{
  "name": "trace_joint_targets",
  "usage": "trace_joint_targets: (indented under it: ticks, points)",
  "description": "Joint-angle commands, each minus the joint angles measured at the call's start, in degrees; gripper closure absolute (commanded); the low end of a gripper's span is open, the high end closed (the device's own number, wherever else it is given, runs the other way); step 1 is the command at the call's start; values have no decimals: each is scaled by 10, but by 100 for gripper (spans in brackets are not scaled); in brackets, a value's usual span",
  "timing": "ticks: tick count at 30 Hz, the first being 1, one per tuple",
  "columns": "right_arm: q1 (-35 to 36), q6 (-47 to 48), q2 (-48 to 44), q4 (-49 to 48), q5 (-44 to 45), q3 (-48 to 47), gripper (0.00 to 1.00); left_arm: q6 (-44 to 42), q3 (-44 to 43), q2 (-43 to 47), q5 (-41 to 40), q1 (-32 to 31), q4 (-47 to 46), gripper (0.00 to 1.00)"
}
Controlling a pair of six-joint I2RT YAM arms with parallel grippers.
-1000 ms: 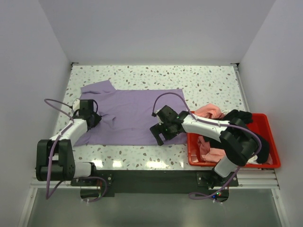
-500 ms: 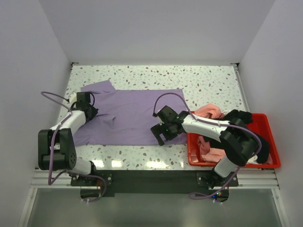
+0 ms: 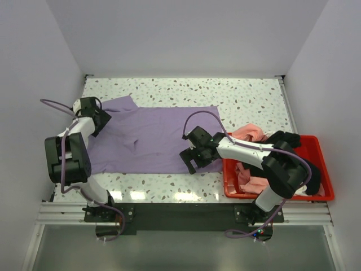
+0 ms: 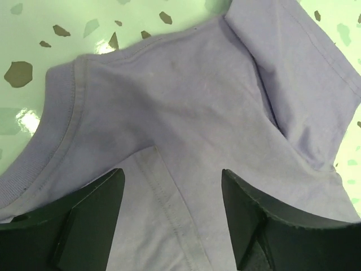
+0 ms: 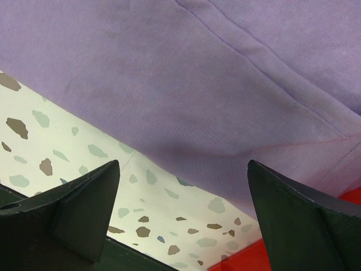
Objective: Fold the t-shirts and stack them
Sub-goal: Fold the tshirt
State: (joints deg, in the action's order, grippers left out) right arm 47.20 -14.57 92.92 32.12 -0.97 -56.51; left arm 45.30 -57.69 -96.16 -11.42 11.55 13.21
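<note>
A large lavender-purple t-shirt (image 3: 155, 138) lies spread flat on the speckled table. My left gripper (image 3: 99, 117) hovers over its far-left end, by the collar and a sleeve. In the left wrist view this gripper (image 4: 172, 195) is open, with the collar band (image 4: 53, 141) and a folded hem beneath it and nothing held. My right gripper (image 3: 190, 164) stands at the shirt's near-right corner. In the right wrist view that gripper (image 5: 183, 189) is wide open, spanning the hem edge (image 5: 237, 186) and bare table. Salmon-pink (image 3: 249, 134) and black (image 3: 289, 139) t-shirts lie heaped in the bin.
A red plastic bin (image 3: 271, 195) sits at the right, beside my right arm; its corner (image 5: 248, 262) shows in the right wrist view. White walls close in the table (image 3: 237, 99) on three sides. The right arm's forearm lies across the bin's left rim.
My left gripper has moved away and to the left, from the shirt's left edge to its collar end, and opened, letting go of the cloth. The right arm has not moved.
</note>
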Motion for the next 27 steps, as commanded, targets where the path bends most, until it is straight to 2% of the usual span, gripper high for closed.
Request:
trace_joint_targets:
  ticks: [1,3,4,5,8,13,19,27]
  points:
    - [0,-8,-13,0,8,-12,1,-7,-23,15,17,1,2,20]
    - [1,-8,-14,5,18,-21,1,-6,-18,28,40,2,8,10]
    - [0,-7,-17,6,19,-23,1,-6,-12,46,53,1,7,0]
    - [0,-9,-22,4,20,-25,1,-6,-5,56,87,0,0,0]
    - [0,-18,-35,7,27,-38,1,1,38,102,125,-12,-8,0]
    - [-1,-66,-56,-5,51,-52,1,-6,94,144,116,-62,20,0]
    - [-1,-86,-26,-29,48,-67,1,-4,145,132,127,-75,-10,0]
    - [0,-107,22,-50,51,-37,1,-17,178,117,52,-74,35,0]
